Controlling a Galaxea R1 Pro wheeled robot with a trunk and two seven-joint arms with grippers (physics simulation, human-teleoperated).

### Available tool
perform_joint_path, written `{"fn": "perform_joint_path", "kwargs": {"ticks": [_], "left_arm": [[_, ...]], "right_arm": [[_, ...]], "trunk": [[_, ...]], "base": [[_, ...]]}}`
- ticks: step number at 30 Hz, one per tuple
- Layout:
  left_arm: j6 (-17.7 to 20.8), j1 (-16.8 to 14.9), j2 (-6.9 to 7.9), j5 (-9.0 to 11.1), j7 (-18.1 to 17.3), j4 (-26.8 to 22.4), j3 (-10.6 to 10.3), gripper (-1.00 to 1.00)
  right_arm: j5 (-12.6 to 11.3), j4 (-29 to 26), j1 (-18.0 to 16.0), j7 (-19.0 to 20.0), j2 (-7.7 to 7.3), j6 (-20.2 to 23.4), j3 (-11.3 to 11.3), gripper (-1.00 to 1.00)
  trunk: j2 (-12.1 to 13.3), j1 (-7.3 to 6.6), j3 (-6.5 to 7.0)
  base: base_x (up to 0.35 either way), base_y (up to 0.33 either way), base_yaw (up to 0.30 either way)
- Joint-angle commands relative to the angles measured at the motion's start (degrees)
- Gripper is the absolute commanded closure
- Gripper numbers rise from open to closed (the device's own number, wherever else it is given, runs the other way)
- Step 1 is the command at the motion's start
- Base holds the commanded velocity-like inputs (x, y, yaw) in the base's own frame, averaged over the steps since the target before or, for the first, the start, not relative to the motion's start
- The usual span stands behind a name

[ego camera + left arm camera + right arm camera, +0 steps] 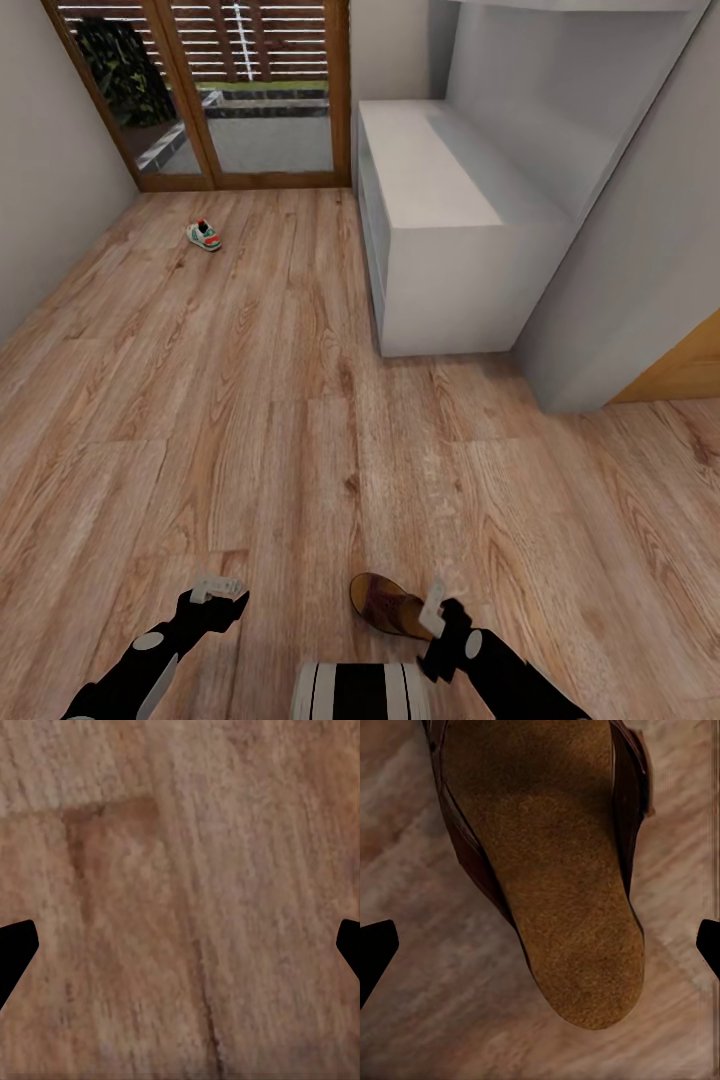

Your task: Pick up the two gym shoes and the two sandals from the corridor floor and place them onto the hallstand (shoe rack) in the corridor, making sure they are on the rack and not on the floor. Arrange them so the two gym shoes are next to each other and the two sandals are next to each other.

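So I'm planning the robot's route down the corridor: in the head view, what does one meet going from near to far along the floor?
Near to far: brown sandal by the right gripper → bare wood-plank floor → near end of the white hallstand → gym shoe → glazed wooden door.

open corridor floor (250,400) ahead, hallstand (440,230) along the right, walls behind it

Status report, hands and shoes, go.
Both hands open: left hand over bare floor, right hand above a sandal. One gym shoe lies far off. Rack top bare. Path unobstructed.
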Motion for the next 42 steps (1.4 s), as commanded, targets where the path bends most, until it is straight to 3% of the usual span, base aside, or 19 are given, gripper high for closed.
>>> {"fn": "perform_joint_path", "kwargs": {"ticks": [1,11,33,42], "left_arm": [[-0.2,0.0,-0.03,-0.4,-0.3,0.0,0.3,-1.0],[-0.2,0.0,-0.06,-0.3,-0.3,0.0,0.3,-1.0],[-0.1,0.1,-0.03,-0.3,-0.3,0.0,0.3,-1.0],[-0.2,0.1,-0.02,-0.3,-0.3,0.0,0.3,-1.0]], "right_arm": [[0.6,-0.1,0.0,-0.2,-0.07,0.3,0.2,-1.0],[0.6,-0.1,0.0,-5.4,-0.13,0.3,0.3,-1.0],[0.6,-0.2,0.0,-6.4,-0.14,0.4,0.3,-1.0],[0.6,-0.2,0.0,-6.4,-0.14,0.4,0.3,-1.0]], "trunk": [[0.0,-0.01,-0.04],[0.0,-0.01,-0.04],[0.0,-0.01,-0.25],[-0.1,0.2,-2.61]], "base": [[0.0,0.0,0.0],[0.0,0.0,0.0],[0.0,0.0,0.0],[0.0,0.0,0.0]]}}
